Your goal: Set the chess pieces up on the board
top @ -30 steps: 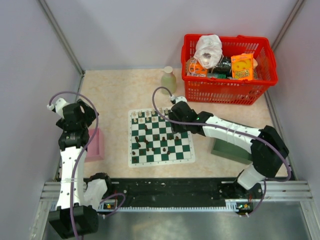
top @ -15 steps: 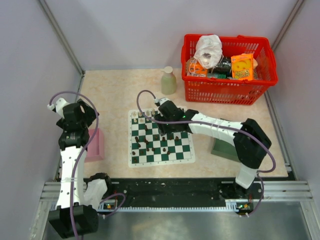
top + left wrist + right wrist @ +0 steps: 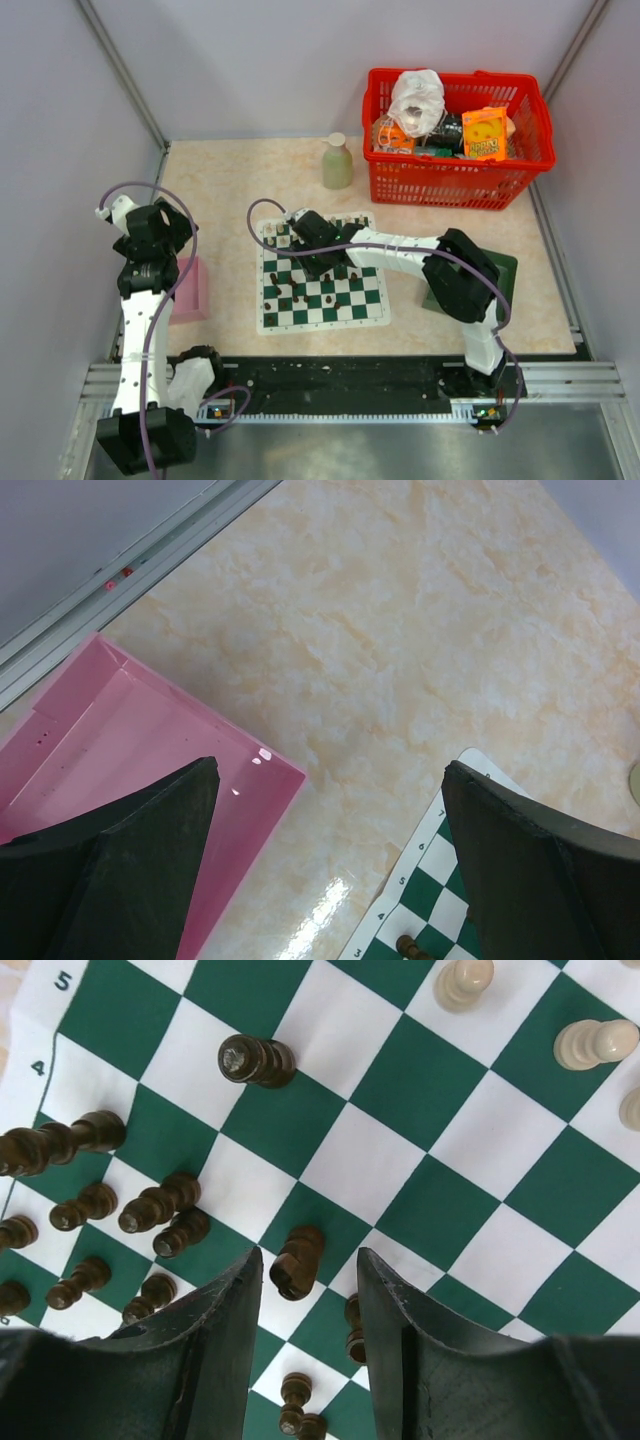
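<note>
We see the right arm (image 3: 400, 250) stretched leftward, low over the board (image 3: 268, 322), with its elbow raised off to the board's right. The right gripper (image 3: 309, 1256) points down at the left-centre squares. Its fingers (image 3: 225, 1340) stand partly open either side of one dark piece (image 3: 295, 1262). A sliver of board shows on each side of the piece, so nothing is clamped.

That piece sits where a green and a white square meet, its long axis running up toward the camera. From this angle we can't say whether it is upright or leaning. More dark pieces (image 3: 160, 1205) crowd the squares just to its left, and cream pieces (image 3: 595, 1042) stand along the far rows.

On the left, the left gripper (image 3: 328, 770) hangs spread wide and empty above the rim of the pink tray (image 3: 120, 730) and the bare table (image 3: 400, 630).
</note>
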You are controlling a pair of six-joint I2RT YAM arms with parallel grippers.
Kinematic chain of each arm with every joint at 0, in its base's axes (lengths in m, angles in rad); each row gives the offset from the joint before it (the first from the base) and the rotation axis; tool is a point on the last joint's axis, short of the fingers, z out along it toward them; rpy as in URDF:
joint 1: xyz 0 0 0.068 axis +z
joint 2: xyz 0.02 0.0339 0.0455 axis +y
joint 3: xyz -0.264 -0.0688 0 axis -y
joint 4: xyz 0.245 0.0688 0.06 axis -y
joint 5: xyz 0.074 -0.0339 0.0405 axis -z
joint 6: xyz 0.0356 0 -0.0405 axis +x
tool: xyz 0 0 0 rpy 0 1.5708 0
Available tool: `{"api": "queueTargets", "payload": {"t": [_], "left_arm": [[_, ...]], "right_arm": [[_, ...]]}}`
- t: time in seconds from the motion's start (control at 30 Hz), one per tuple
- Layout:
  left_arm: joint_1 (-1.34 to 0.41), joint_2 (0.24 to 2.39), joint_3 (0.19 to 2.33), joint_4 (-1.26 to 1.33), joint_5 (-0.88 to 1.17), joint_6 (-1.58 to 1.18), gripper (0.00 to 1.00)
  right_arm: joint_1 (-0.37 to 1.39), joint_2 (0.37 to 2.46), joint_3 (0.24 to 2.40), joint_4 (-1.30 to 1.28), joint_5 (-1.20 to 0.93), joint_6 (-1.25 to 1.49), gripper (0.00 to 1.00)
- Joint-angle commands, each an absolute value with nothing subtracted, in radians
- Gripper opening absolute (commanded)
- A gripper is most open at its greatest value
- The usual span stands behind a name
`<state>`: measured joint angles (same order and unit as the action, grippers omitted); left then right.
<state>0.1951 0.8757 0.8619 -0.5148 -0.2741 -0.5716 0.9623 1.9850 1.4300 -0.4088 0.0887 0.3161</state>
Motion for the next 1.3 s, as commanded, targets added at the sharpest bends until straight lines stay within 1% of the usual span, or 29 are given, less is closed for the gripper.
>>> {"api": "queueTargets", "payload": {"t": [0.0, 0.23, 0.37, 0.53, 0.77, 1.0, 1.13, 1.27], "left_arm": [[0.201, 0.882, 0.864, -0.459, -0.278, -0.555, 0.99], [0.202, 0.877, 0.858, -0.459, -0.278, -0.554, 0.99], [0.202, 0.874, 0.857, -0.462, -0.276, -0.554, 0.99], [0.204, 0.870, 0.856, -0.466, -0.276, -0.552, 0.99], [0.206, 0.861, 0.857, -0.472, -0.275, -0.552, 0.99], [0.206, 0.857, 0.856, -0.474, -0.270, -0.552, 0.99], [0.207, 0.853, 0.856, -0.474, -0.267, -0.555, 0.99], [0.207, 0.833, 0.847, -0.480, -0.293, -0.575, 0.99]], "right_arm": [[0.969, 1.997, 1.494, -0.416, 0.094, 0.291, 0.41], [0.976, 2.003, 1.497, -0.423, 0.068, 0.288, 0.25], [0.979, 2.005, 1.497, -0.431, 0.052, 0.285, 0.21], [0.988, 1.997, 1.506, -0.442, 0.063, 0.282, 0.11], [1.017, 1.924, 1.548, -0.492, 0.127, 0.261, 0.09], [1.095, 1.839, 1.552, -0.560, 0.160, 0.259, 0.09], [1.155, 1.847, 1.560, -0.575, 0.134, 0.281, 0.09], [1.199, 1.913, 1.598, -0.598, 0.118, 0.293, 0.09]]}}
